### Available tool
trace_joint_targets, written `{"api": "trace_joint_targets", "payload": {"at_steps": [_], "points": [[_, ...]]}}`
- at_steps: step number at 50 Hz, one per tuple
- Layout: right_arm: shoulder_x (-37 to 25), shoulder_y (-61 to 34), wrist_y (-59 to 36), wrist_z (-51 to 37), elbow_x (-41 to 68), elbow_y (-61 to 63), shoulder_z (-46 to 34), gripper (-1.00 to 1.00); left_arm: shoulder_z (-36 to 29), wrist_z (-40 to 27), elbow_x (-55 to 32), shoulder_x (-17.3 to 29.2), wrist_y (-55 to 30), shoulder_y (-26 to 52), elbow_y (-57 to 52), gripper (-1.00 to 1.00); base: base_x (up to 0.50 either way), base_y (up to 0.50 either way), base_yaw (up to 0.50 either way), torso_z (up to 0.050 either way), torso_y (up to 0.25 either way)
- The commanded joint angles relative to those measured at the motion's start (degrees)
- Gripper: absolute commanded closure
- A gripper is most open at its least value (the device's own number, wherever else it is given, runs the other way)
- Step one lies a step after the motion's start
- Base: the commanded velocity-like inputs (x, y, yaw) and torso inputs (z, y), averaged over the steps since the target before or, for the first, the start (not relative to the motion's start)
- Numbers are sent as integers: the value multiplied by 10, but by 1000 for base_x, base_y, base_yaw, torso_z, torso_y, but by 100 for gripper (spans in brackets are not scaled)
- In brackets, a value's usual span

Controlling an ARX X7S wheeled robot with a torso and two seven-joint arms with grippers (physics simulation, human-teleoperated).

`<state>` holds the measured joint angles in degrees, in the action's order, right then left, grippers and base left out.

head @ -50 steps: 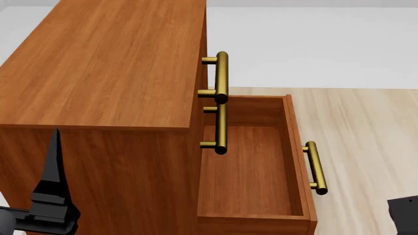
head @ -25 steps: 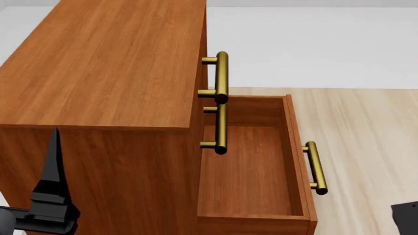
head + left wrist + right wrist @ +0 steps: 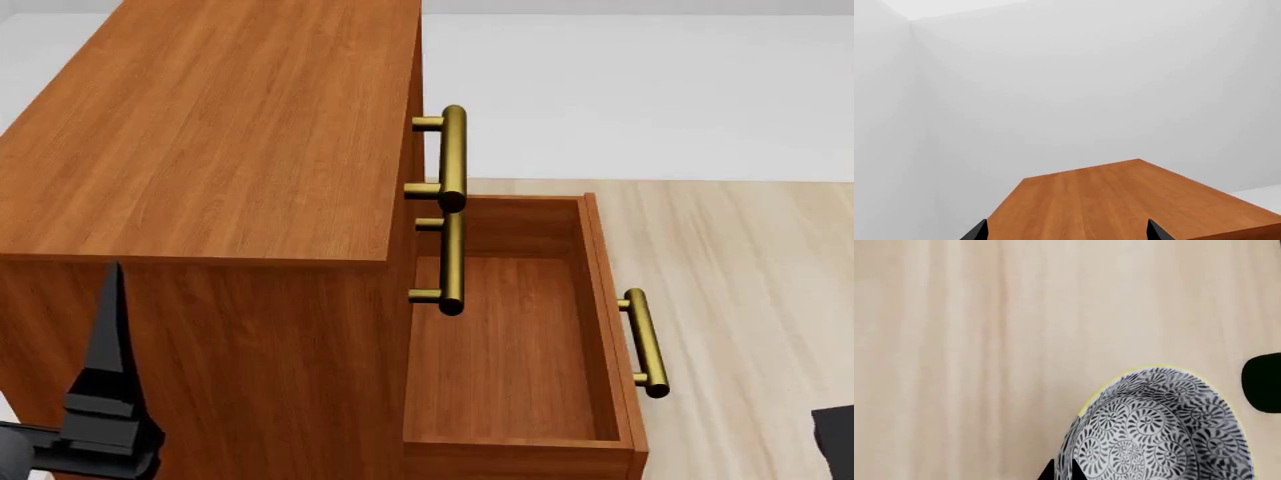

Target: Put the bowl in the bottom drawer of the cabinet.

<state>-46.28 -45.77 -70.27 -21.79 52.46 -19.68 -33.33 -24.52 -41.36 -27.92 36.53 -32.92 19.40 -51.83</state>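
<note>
**Q:** ok so where's everything sitting right now?

**A:** From the head cam, the cabinet (image 3: pixel 214 130) fills the left side, reddish-brown wood, seen from above and a bit to the side. The bottom drawer (image 3: pixel 603 300) is pulled out toward the right, open, nothing visible inside it, just bare wood floor. Its brass handle (image 3: pixel 643 342) is on the outer front face. The two upper handles (image 3: pixel 453 160) sit stacked on the cabinet front, those drawers shut.

**Q:** and the bowl?

**A:** Only the right wrist cam catches it. The bowl (image 3: pixel 1161 425) is right up against the camera, opening facing the lens, spiral blue-grey pattern inside, pale yellowish rim. Behind it is pale wood floor (image 3: pixel 954 340). It's not in the drawer, and it doesn't show in the head view at all.

**Q:** is the right gripper actually holding it?

**A:** Looks like it. The right gripper (image 3: pixel 1062 471) has dark fingertips pinched onto the bowl's rim at the frame edge, one on each side of the wall. In the head view only a black corner of that arm pokes in at the lower right.

**Q:** left one?

**A:** The left gripper (image 3: pixel 1066 231) hangs by the cabinet's near left corner, pointing up over its top. Two finger tips (image 3: pixel 979 231) show well apart with nothing between them, so it's spread open and empty. White walls (image 3: pixel 1087 90) beyond.
</note>
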Motion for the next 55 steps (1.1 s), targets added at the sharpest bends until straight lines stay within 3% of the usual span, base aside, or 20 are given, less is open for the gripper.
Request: {"api": "trace_joint_targets", "payload": {"at_steps": [1,22,55], "points": [[-28,-8,-55,-42,21,67,21,100,-2,-1,0,1,0,1,0,-100,0,0,0,0,0],[-33,-89,-114,-26,20,121,-27,100,-5,-2,-1,2,3,1,3,-100,0,0,0,0,0],[-16,-197,-130,19,8,176,-135,100,-8,-4,-5,4,5,5,6,-100,0,0,0,0,0]]}}
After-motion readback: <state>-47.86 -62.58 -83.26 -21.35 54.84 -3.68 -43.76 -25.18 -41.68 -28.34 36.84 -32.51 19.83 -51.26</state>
